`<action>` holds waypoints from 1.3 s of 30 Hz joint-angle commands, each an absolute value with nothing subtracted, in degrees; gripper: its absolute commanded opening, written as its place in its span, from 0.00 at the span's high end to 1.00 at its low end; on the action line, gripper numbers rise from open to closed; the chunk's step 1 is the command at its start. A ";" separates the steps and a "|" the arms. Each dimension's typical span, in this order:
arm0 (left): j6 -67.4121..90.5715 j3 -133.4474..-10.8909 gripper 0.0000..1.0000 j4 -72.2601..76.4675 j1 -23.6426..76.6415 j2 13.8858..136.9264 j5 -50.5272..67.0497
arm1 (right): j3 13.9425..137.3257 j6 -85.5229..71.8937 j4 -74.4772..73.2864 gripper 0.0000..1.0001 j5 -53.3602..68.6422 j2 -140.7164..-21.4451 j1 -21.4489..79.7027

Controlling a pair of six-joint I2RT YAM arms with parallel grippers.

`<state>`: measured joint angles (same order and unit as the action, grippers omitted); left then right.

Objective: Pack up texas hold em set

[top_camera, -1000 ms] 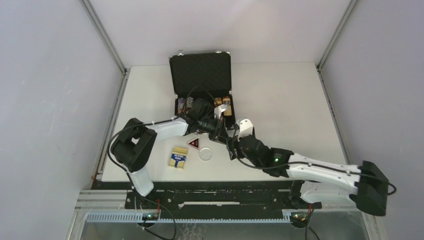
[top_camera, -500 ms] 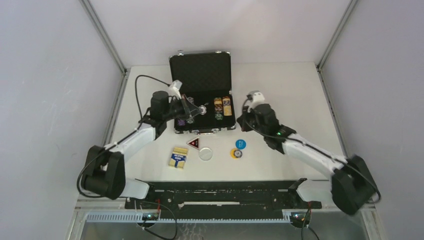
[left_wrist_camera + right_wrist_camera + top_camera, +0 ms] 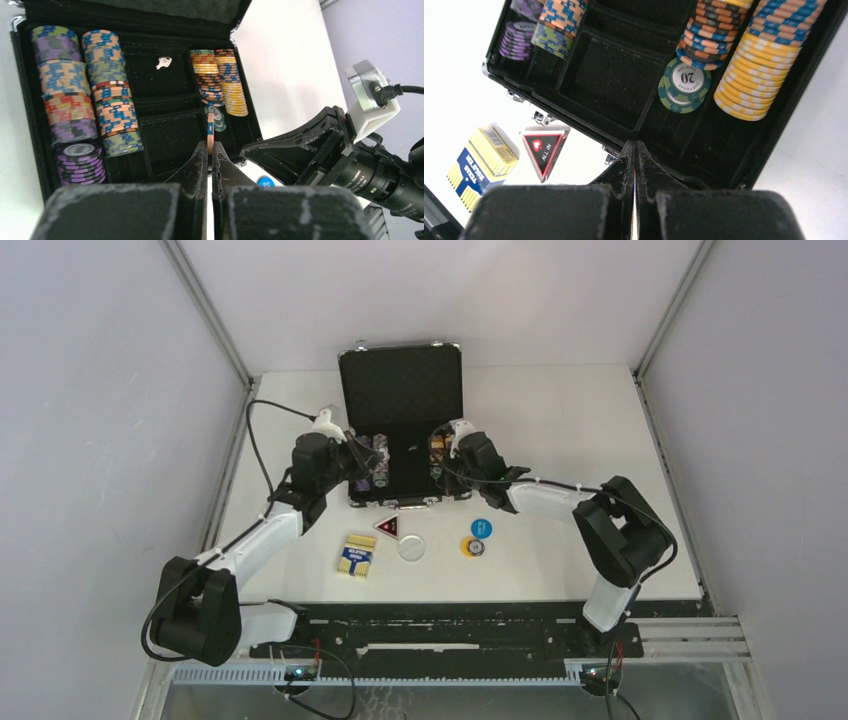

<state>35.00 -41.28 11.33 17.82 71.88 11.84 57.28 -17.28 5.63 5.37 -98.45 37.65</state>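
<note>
White table (image 3: 560, 430) | left claw (image 3: 210, 151) pinching chip (image 3: 210, 129), seemingly over briefcase (image 3: 170, 136)

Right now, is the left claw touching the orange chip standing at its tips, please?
Touching: the left wrist view shows the left claw shut on the upright orange chip.
</note>
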 commanded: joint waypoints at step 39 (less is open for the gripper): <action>36.14 -40.36 1.00 12.02 16.65 71.17 10.32 | 65.22 -0.44 1.04 0.69 -12.10 -100.56 45.56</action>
